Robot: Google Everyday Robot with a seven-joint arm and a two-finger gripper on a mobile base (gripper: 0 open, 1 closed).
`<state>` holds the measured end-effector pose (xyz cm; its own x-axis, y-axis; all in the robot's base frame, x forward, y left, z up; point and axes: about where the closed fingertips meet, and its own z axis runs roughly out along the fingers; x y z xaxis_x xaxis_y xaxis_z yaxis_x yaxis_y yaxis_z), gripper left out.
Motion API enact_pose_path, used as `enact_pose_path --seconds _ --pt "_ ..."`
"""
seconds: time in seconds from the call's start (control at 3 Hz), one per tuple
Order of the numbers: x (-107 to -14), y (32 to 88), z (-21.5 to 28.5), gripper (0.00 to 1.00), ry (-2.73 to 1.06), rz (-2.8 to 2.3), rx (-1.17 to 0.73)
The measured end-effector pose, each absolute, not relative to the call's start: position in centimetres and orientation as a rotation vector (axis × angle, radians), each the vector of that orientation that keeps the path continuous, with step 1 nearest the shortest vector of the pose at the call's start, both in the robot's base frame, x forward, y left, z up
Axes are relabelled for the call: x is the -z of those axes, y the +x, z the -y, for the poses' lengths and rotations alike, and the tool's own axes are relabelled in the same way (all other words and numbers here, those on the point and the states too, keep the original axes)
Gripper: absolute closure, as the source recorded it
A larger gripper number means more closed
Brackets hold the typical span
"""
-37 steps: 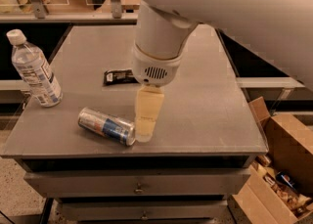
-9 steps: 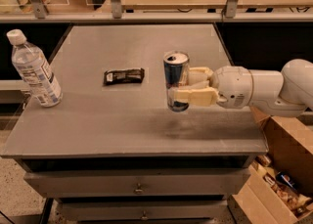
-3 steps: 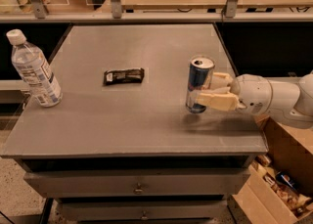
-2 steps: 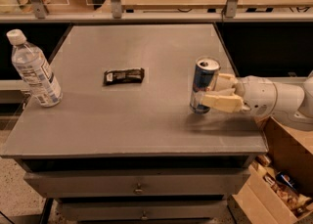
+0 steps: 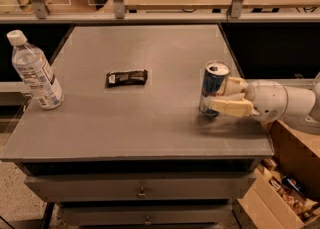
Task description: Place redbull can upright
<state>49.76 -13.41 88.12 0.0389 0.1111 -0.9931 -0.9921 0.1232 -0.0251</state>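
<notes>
As jaws grip it, redbull can [image 5: 214, 89] upright

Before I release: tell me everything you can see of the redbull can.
The redbull can is a slim metal can with blue and silver panels, a small red mark and a shiny silver top. It stands upright near the right edge of the grey table, base apparently on the surface. The gripper reaches in from the right and clasps it, one cream finger across its lower front, the other behind. Nothing else touches it.
</notes>
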Motion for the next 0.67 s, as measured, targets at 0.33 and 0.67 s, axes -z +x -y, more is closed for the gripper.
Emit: enact_pose_path --seconds 0.33,0.67 --pt "-86.91 49.98 13.99 0.13 -1.044 -1.158 -1.155" --pt "-86.39 50.0 14.57 0.0 -1.033 -1.15 -1.153"
